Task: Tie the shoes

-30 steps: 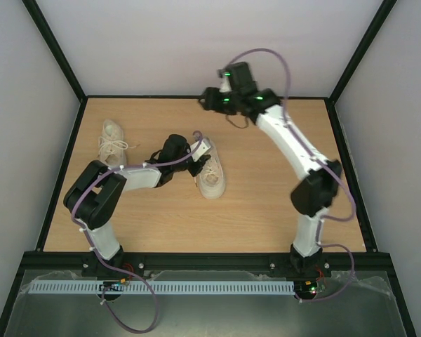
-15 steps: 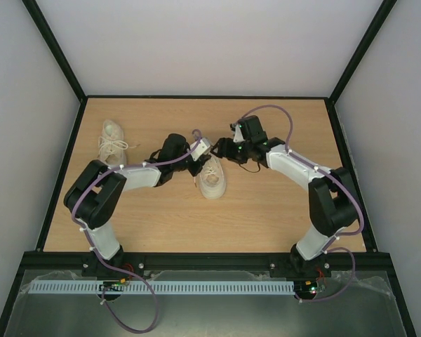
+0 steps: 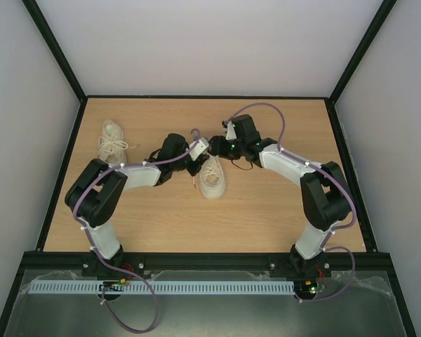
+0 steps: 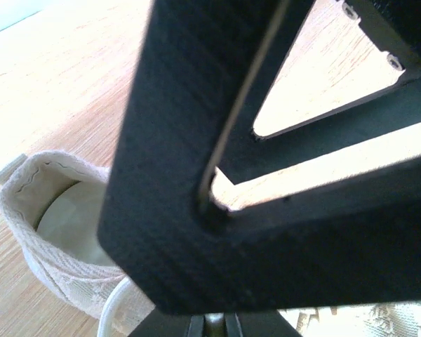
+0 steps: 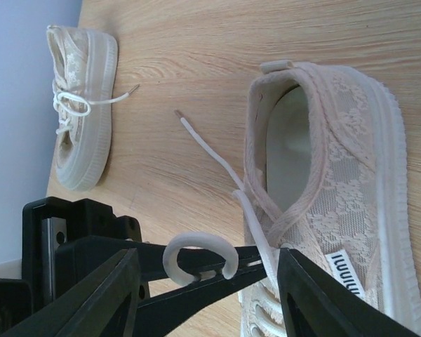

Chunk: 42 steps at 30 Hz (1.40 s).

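Note:
One cream-white shoe (image 3: 212, 179) lies mid-table, heel away from me; it fills the right of the right wrist view (image 5: 337, 203). My left gripper (image 3: 195, 157) is at its laces, shut on a white lace loop (image 5: 201, 238) that sticks out between its black fingers (image 5: 217, 277). My right gripper (image 3: 219, 146) is open at the shoe's heel, its fingers (image 5: 102, 295) spread to either side of the loop without touching it. A loose lace end (image 5: 196, 137) trails on the wood. The second shoe (image 3: 112, 140) lies at the back left, also in the right wrist view (image 5: 81, 105).
The wooden table (image 3: 266, 210) is ringed by a black frame and white walls. The left wrist view is mostly filled by its own black fingers (image 4: 196, 140), with the shoe's heel opening (image 4: 52, 225) at lower left.
My right arm has swung down from the back of the table to the middle shoe and now sits next to the left gripper. The left arm has stayed put with the lace.

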{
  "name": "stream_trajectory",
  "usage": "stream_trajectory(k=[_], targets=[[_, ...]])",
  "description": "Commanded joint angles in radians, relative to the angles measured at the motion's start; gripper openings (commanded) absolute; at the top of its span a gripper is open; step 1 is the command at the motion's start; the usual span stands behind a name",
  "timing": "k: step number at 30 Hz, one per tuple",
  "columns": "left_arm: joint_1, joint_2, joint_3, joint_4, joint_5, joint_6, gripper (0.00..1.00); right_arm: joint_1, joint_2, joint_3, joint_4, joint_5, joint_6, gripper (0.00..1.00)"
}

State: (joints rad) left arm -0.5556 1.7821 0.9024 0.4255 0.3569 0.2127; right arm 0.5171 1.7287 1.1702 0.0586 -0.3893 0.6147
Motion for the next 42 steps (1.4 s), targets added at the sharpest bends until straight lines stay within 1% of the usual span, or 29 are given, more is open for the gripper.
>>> stream_trajectory(k=[1, 3, 7, 10, 13, 19, 21, 23, 25, 28, 31, 33, 34, 36, 37, 41, 42], targets=[[-0.007, 0.019, 0.033, 0.002, 0.028, 0.004, 0.02, 0.023, 0.023, 0.038, 0.032, -0.011, 0.001, 0.54], [-0.007, 0.019, 0.033, 0.003, 0.027, 0.003, 0.03, 0.023, 0.024, 0.026, 0.068, -0.014, 0.014, 0.51], [0.000, 0.022, 0.040, 0.010, 0.050, -0.032, 0.03, 0.023, 0.015, -0.040, 0.197, -0.032, 0.108, 0.51], [0.016, 0.026, 0.053, 0.008, 0.082, -0.070, 0.02, 0.024, -0.024, -0.094, 0.269, 0.021, 0.133, 0.51], [0.019, 0.032, 0.063, 0.004, 0.095, -0.082, 0.02, 0.028, -0.041, -0.109, 0.258, 0.072, 0.125, 0.50], [0.020, 0.036, 0.066, 0.001, 0.097, -0.071, 0.03, 0.052, -0.021, -0.109, 0.275, 0.077, 0.104, 0.50], [0.020, 0.037, 0.063, 0.001, 0.093, -0.067, 0.02, 0.058, -0.013, -0.094, 0.272, 0.085, 0.097, 0.48], [0.019, 0.037, 0.062, -0.001, 0.090, -0.064, 0.03, 0.058, -0.005, -0.079, 0.262, 0.087, 0.093, 0.43], [0.019, 0.036, 0.062, -0.001, 0.087, -0.060, 0.02, 0.058, 0.000, -0.065, 0.242, 0.098, 0.088, 0.35], [0.019, 0.034, 0.062, -0.003, 0.082, -0.056, 0.02, 0.058, -0.005, -0.061, 0.216, 0.120, 0.079, 0.18], [0.020, 0.034, 0.064, -0.014, 0.080, -0.042, 0.02, 0.058, -0.014, -0.066, 0.198, 0.146, 0.066, 0.05], [0.020, 0.032, 0.065, -0.030, 0.080, -0.023, 0.03, 0.058, -0.019, -0.066, 0.186, 0.154, 0.057, 0.01], [0.019, 0.027, 0.065, -0.043, 0.080, -0.009, 0.06, 0.058, -0.020, -0.064, 0.180, 0.160, 0.056, 0.01], [0.020, 0.010, 0.061, -0.076, 0.086, 0.038, 0.24, 0.058, -0.023, -0.065, 0.170, 0.169, 0.048, 0.01], [0.019, -0.003, 0.057, -0.093, 0.089, 0.069, 0.30, 0.058, -0.024, -0.066, 0.167, 0.174, 0.046, 0.01], [0.023, -0.070, 0.006, -0.128, 0.110, 0.198, 0.47, 0.058, -0.027, -0.061, 0.158, 0.177, 0.032, 0.01], [0.026, -0.087, -0.005, -0.139, 0.121, 0.232, 0.53, 0.058, -0.027, -0.058, 0.154, 0.178, 0.029, 0.01]])
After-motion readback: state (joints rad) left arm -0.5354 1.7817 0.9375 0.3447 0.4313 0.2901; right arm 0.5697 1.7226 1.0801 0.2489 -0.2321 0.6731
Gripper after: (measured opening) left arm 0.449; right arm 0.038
